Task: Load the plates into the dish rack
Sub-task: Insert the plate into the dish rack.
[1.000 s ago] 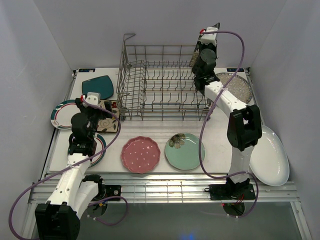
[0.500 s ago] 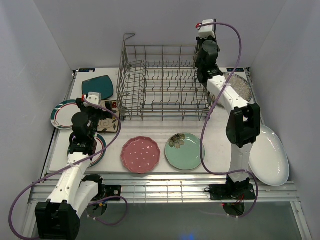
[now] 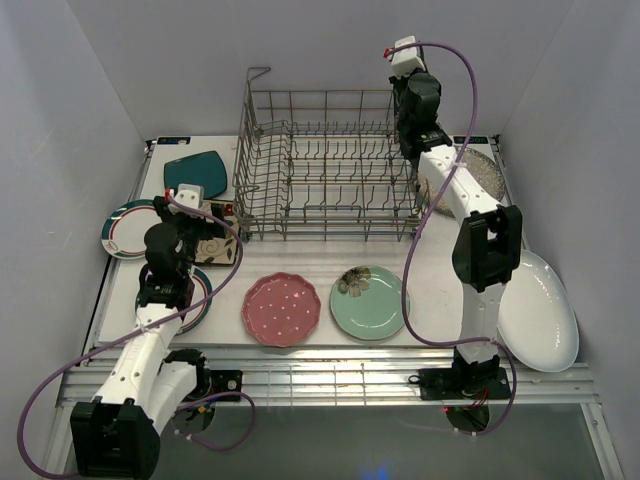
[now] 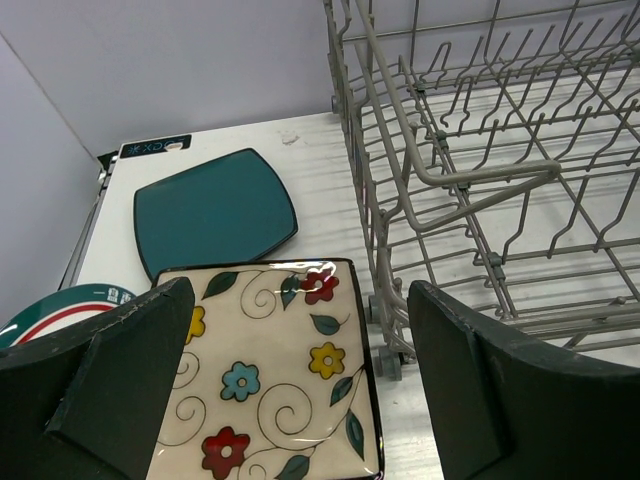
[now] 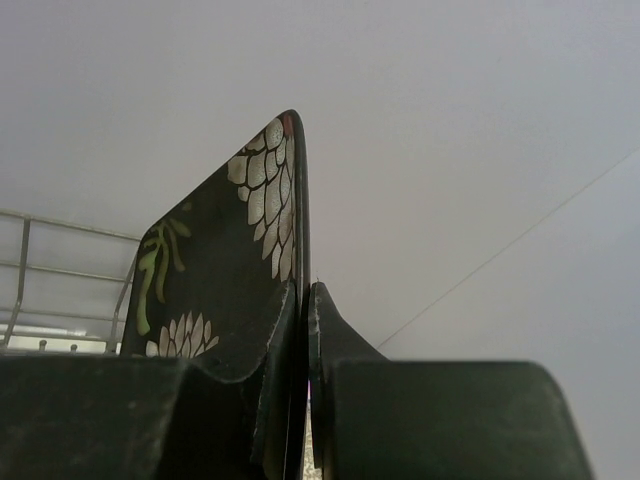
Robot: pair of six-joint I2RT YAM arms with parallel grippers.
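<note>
My right gripper (image 5: 303,290) is shut on the rim of a dark plate (image 5: 220,270) with white and green flower patterns, held on edge. In the top view it is raised (image 3: 405,62) over the far right corner of the grey wire dish rack (image 3: 330,170); the plate is hidden there. My left gripper (image 4: 298,300) is open, its fingers on either side above the floral square plate (image 4: 270,370), left of the rack (image 4: 480,180). In the top view it hangs (image 3: 190,208) over that plate (image 3: 215,243). The rack holds no plates.
A teal square plate (image 3: 196,172) lies behind the floral one. White rimmed rounds lie at the left edge (image 3: 122,228) and under the left arm (image 3: 198,300). Pink dotted (image 3: 282,309) and mint green (image 3: 369,302) plates lie in front of the rack. Speckled silver plate (image 3: 480,172) and white oval (image 3: 540,312) lie right.
My right arm has moved slightly back over the rack's right end, with the dark plate still held. The left arm has barely moved.
</note>
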